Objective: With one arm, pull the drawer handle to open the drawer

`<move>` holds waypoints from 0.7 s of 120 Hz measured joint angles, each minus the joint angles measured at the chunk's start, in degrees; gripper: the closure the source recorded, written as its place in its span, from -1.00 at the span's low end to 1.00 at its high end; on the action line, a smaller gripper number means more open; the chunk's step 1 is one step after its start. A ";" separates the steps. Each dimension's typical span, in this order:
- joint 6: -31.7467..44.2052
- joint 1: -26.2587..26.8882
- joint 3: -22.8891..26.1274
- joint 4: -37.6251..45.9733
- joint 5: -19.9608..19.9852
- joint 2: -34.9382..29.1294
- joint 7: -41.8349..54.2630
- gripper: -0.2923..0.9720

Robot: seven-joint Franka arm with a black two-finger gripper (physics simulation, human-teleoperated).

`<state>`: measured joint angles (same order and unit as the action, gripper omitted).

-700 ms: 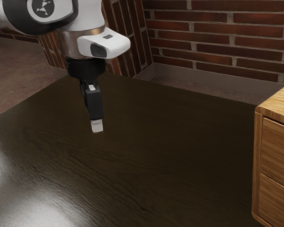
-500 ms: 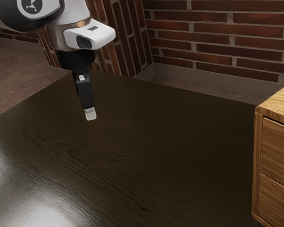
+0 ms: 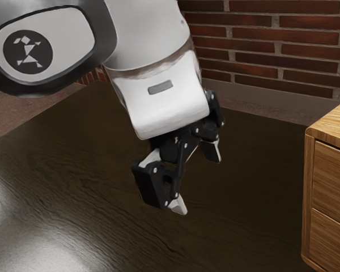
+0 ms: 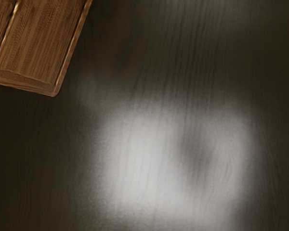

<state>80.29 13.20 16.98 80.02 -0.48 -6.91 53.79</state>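
Exterior view: the gripper (image 3: 197,180) hangs above the dark table (image 3: 73,187) with its fingers spread apart and nothing between them. The wooden drawer cabinet (image 3: 328,187) stands at the exterior view's right edge, well apart from the gripper, its two drawer fronts flush with the frame. Wrist view: one corner of the drawer cabinet (image 4: 33,43) shows beside glossy tabletop.

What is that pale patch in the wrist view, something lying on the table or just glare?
Wrist view: just glare, a soft sheen on the dark table with the wood grain showing through it and a dimmer blot inside; the wooden cabinet looks crisp. Exterior view: a similar sheen on the table toward the picture's lower left; the open hand is evenly lit.
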 joint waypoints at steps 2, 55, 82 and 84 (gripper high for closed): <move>0.74 0.03 0.97 0.04 -0.01 0.09 0.86 -0.54; 19.11 -0.36 9.63 -0.87 -1.99 7.55 16.47 -0.43; 25.51 2.49 11.05 -4.11 -2.95 13.22 21.08 -0.13; 25.88 3.00 11.10 -4.53 -3.14 13.67 21.36 -0.11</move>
<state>106.17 16.20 28.08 75.49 -3.62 6.75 75.15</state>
